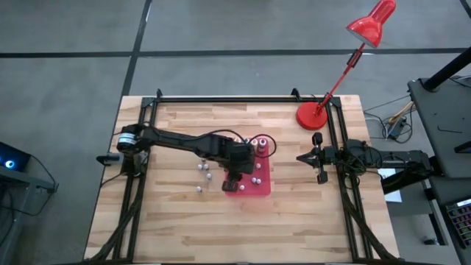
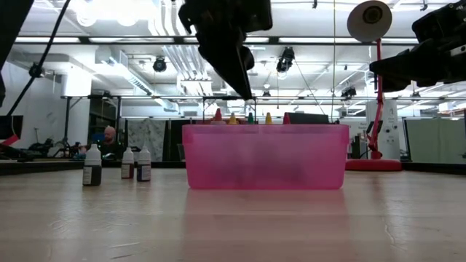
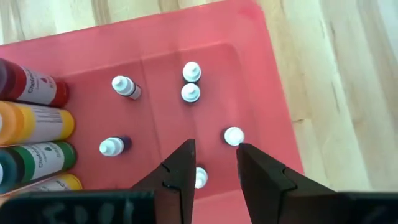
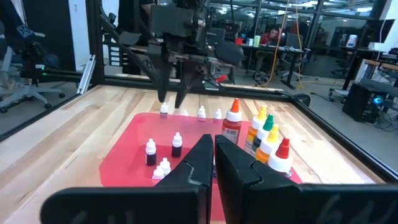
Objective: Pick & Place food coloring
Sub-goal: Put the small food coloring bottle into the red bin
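Observation:
Several tiny food coloring bottles with white caps (image 3: 190, 93) stand upright on the floor of the red tray (image 3: 261, 74). Four more (image 1: 200, 168) stand on the wood left of the tray. My left gripper (image 3: 216, 147) hangs open above the tray's near part, pointing steeply down, with a bottle's white cap in view between its fingers; another bottle (image 3: 233, 135) stands just beyond a fingertip. In the low view its fingers (image 2: 244, 80) are above the tray's rim. My right gripper (image 4: 213, 142) rests shut and level at the table's right side (image 1: 302, 157), holding nothing.
Larger dropper bottles, red, orange, green and yellow (image 3: 34, 121), stand grouped in the tray's far part (image 1: 257, 143). A red desk lamp stands with its round base (image 1: 312, 115) at the far right corner. A black frame rail (image 1: 235, 99) runs round the table.

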Robot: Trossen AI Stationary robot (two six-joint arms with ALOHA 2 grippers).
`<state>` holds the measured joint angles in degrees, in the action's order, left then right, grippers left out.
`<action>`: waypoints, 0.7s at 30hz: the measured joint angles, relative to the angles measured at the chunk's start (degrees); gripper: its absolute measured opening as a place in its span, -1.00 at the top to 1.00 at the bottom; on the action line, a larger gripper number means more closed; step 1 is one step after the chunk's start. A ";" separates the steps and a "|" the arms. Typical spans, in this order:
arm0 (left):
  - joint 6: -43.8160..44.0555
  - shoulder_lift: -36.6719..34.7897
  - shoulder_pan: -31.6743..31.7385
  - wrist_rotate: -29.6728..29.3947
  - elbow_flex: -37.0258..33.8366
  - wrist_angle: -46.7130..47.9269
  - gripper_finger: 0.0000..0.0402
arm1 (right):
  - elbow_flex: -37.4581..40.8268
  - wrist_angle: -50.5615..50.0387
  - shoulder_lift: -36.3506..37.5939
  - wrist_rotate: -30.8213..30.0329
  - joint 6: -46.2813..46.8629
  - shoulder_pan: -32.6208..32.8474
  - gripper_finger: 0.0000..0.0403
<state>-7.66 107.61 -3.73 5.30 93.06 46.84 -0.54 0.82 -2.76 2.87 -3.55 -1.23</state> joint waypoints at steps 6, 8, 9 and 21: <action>0.70 -0.31 -0.74 0.00 -1.54 -0.47 0.55 | 0.00 0.00 0.00 -0.02 -0.07 0.00 0.96; 0.69 -0.90 -0.91 0.00 -2.42 -0.66 0.55 | 0.00 0.01 0.00 -0.02 0.06 0.00 0.96; 0.70 -1.08 -0.98 0.00 -2.88 -0.79 0.55 | 0.00 0.00 0.00 -0.02 0.00 0.00 0.96; 0.88 -12.29 -4.36 0.01 -15.06 -6.66 0.55 | 0.00 0.09 -0.13 -0.05 -0.08 -0.02 0.96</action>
<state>-6.79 95.32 -8.09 5.31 78.00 40.19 -0.54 0.91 -2.90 2.83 -3.63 -1.26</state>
